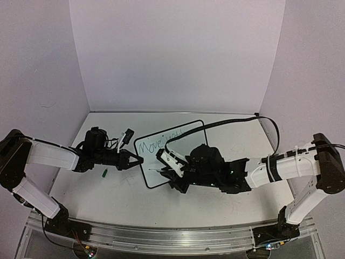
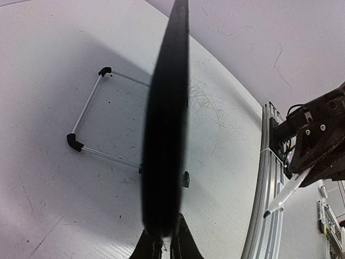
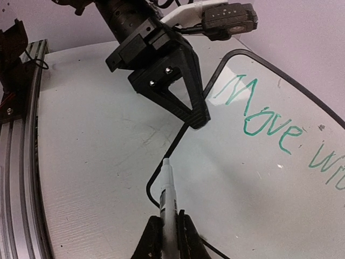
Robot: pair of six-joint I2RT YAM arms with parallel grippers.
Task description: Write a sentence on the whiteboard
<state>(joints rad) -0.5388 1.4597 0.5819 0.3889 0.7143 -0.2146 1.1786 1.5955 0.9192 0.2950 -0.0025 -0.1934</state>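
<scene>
The left claw is pinched shut on the left rim of the whiteboard, which sits on the table between the two claws. From the left wrist camera, the board's black edge runs straight up from between that claw's fingers. The right claw is closed around a marker. The marker's tip points ahead, right at the frame of the board's near left corner, just below the left claw's fingertips. Green writing beginning "Move" lies ahead and to the right of the marker. A small green cap lies on the table near the left claw.
</scene>
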